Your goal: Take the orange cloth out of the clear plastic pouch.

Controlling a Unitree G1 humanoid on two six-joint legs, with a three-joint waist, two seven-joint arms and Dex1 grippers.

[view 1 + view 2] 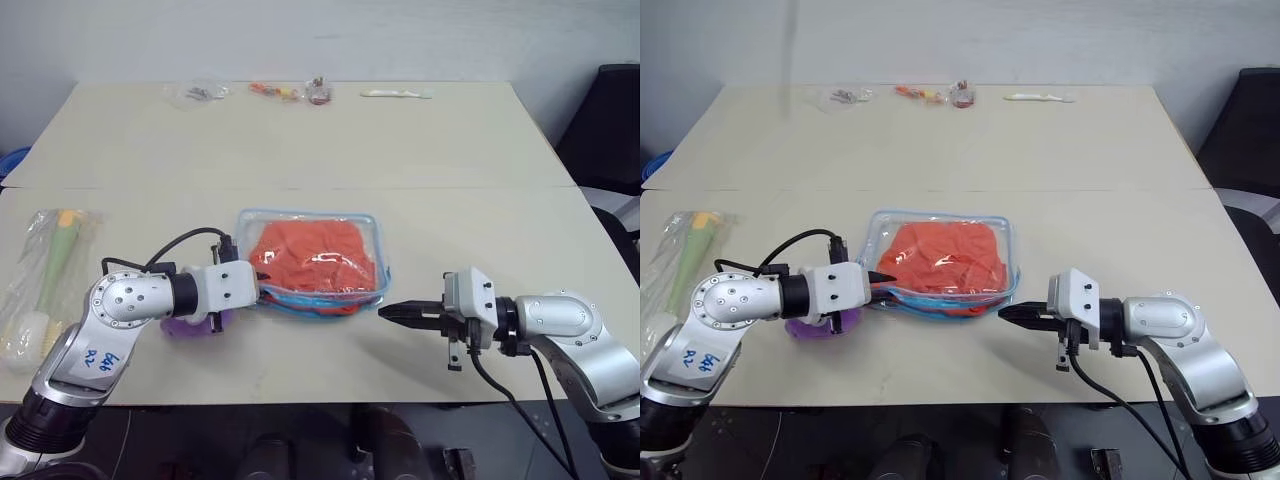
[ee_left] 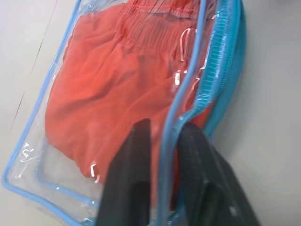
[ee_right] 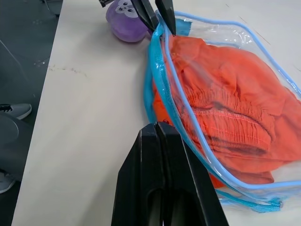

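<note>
Left gripper (image 3: 157,19) closing on blue rim of clear plastic pouch (image 1: 372,232), to pin mouth; orange cloth (image 1: 310,256) just beyond tips, inside. Right gripper (image 1: 392,311) closed empty, opposite corner near, ready to reach in.

1. Pale beige table (image 1: 420,150), with a seam running across the middle.
2. On the near half: clear plastic pouch (image 1: 368,232) with blue edging, flat, orange cloth (image 1: 310,255) inside.
3. Just beside the pouch's left end: small purple plush (image 3: 123,20).
4. At the left edge: thin clear bag (image 1: 40,285) with a green-yellow brush inside.
5. Along the far edge: a row of small bits (image 1: 290,92) and a white stick-like thing (image 1: 397,94), too small to tell.
</note>
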